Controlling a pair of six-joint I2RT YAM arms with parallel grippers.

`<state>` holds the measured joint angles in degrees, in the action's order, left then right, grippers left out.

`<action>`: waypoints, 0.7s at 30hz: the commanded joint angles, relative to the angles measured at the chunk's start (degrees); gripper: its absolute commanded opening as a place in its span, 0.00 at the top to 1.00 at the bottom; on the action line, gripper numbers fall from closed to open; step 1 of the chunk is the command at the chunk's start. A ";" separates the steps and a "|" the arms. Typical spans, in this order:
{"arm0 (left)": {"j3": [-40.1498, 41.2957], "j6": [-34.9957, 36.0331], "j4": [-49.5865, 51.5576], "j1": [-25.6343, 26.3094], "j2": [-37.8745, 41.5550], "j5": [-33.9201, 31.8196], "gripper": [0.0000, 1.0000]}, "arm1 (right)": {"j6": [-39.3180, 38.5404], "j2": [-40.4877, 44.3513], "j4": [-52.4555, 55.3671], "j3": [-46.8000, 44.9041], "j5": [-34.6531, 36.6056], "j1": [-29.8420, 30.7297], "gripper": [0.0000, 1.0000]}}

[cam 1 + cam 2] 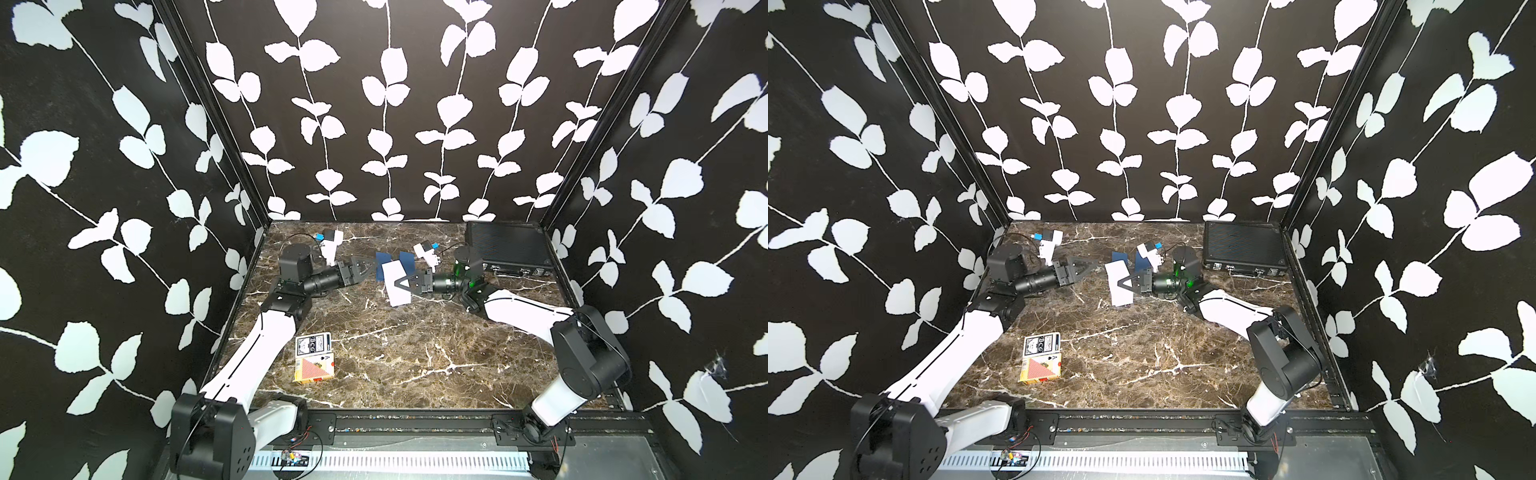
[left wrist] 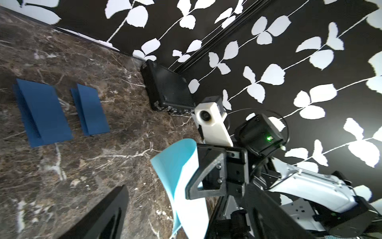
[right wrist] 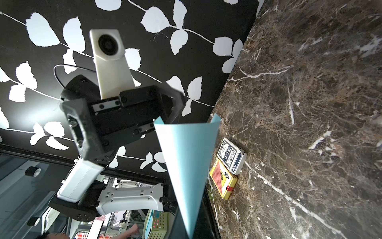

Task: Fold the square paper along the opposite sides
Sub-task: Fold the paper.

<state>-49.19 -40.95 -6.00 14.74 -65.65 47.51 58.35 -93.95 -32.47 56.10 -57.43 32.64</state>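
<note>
Seemingly the right fingers (image 1: 398,285) clench the square paper (image 1: 390,272) with its sides curled together, leaving the left fingers (image 1: 370,266), released and apart opposite, free to press a crease.

Holds the left gripper (image 1: 371,268) with jaws spread wide, fingertips aimed toward the right gripper (image 1: 395,286). Clamps the right gripper tight on the paper (image 1: 397,297), fingertips opposite and near the left ones. Holds both grippers well above the table, wrists roughly level.
</note>
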 commanded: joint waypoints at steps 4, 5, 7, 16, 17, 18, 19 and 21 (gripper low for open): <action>4.36 -5.43 -12.04 5.01 -5.40 -0.80 0.01 | -1.31 1.57 -1.36 2.79 -0.14 0.27 0.95; 4.58 -5.88 -12.97 5.40 -6.15 -0.82 0.02 | -1.31 1.73 -1.16 2.83 -0.15 0.26 0.95; 4.77 -5.73 -13.51 5.95 -7.06 -0.91 0.02 | -1.56 1.76 -0.78 2.87 -0.11 0.29 0.95; 6.67 -7.92 -17.93 7.09 -8.21 -0.67 0.28 | -2.43 1.76 0.53 2.66 0.29 0.23 0.95; 6.74 -8.09 -18.25 7.05 -8.07 -0.60 0.35 | -2.68 1.76 0.82 2.66 0.33 0.25 0.95; 6.67 -8.09 -18.16 7.03 -7.84 -0.53 0.43 | -2.76 1.76 1.00 2.68 0.39 0.23 0.95; 6.65 -8.09 -18.08 7.05 -7.74 -0.57 0.49 | -2.80 1.79 1.01 2.71 0.51 0.23 0.95; 6.50 -8.09 -17.99 7.03 -7.42 -0.53 0.61 | -2.95 1.78 1.44 2.88 0.65 0.25 0.95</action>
<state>-43.09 -49.10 -21.39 21.61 -74.67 46.48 56.64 -93.95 -30.55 56.21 -57.21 32.64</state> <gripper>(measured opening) 0.413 0.046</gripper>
